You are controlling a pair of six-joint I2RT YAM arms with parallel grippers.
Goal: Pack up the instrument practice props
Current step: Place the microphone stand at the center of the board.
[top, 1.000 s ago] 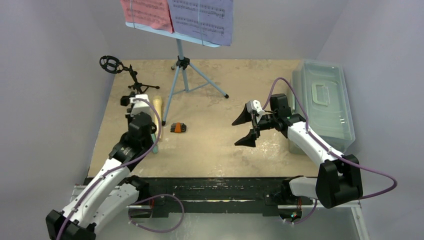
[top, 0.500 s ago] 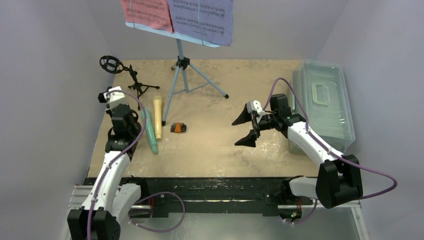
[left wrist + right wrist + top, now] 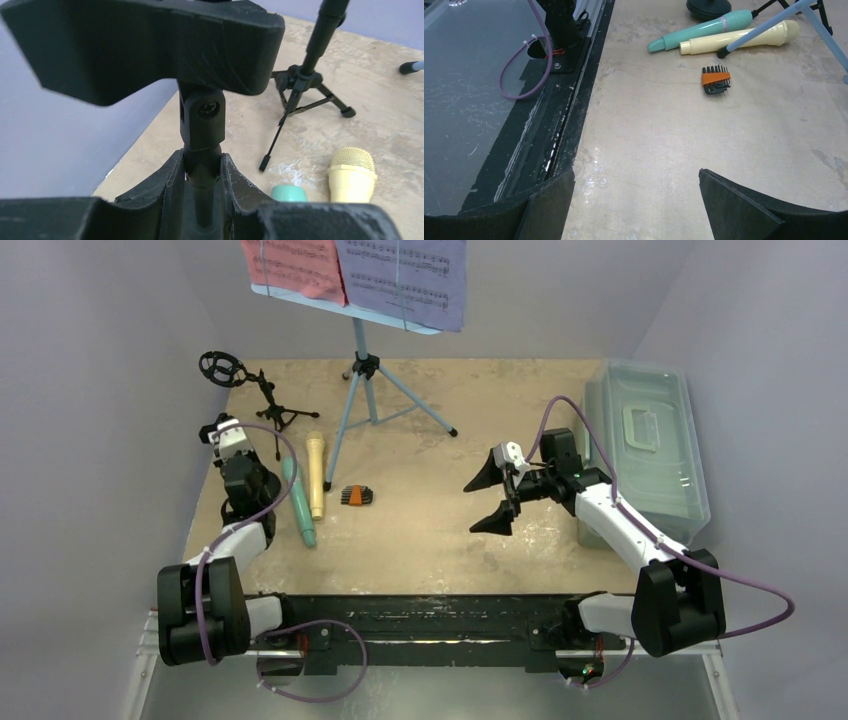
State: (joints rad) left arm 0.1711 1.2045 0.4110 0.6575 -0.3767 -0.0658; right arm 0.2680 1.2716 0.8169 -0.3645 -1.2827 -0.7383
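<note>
Microphone tripod (image 3: 201,117) inside left end effector (image 3: 201,167)

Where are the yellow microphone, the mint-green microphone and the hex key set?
yellow microphone (image 3: 316,478), top external view, middle of its handle.
mint-green microphone (image 3: 298,502), top external view, middle of its handle.
hex key set (image 3: 715,78), right wrist view, its orange holder.

On the table (image 3: 430,530), the big tripod (image 3: 366,368) stands at 12 o'clock, with pages (image 3: 400,275) on its tray. A small tripod (image 3: 270,410) stands at 10 o'clock. Two microphones (image 3: 316,475) lie side by side at 9 o'clock, with a tool set (image 3: 356,496) just right of them. The tub (image 3: 648,445) sits at 3 o'clock.
</note>
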